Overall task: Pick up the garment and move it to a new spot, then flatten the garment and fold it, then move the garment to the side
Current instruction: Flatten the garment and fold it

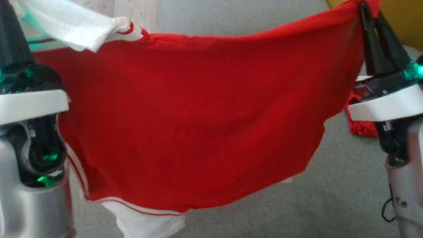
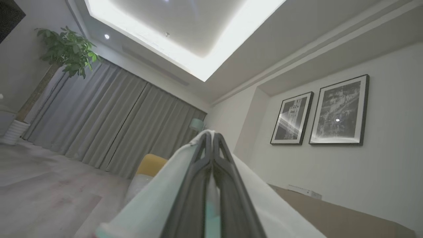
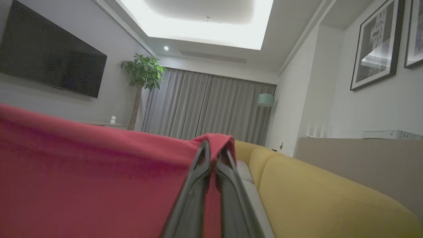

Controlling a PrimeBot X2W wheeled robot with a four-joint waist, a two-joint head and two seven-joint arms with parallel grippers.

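A red garment (image 1: 198, 119) with white striped cuffs hangs stretched in the air between my two grippers, above a grey surface. My right gripper (image 1: 365, 13) is shut on its red top corner at the upper right; the red cloth (image 3: 99, 178) drapes to the left of the closed fingers (image 3: 195, 191) in the right wrist view. My left gripper (image 2: 210, 138) is shut on a white part of the garment (image 2: 155, 201), which wraps both sides of its fingers. In the head view the white collar or sleeve (image 1: 76, 26) flops over at the upper left.
A grey cushioned surface (image 1: 343, 185) lies under the garment. A yellow sofa (image 3: 324, 198) runs to the right in the right wrist view. A potted plant (image 3: 142, 71), grey curtains (image 3: 211, 109), a wall screen (image 3: 49, 66) and framed pictures (image 2: 317, 115) surround the room.
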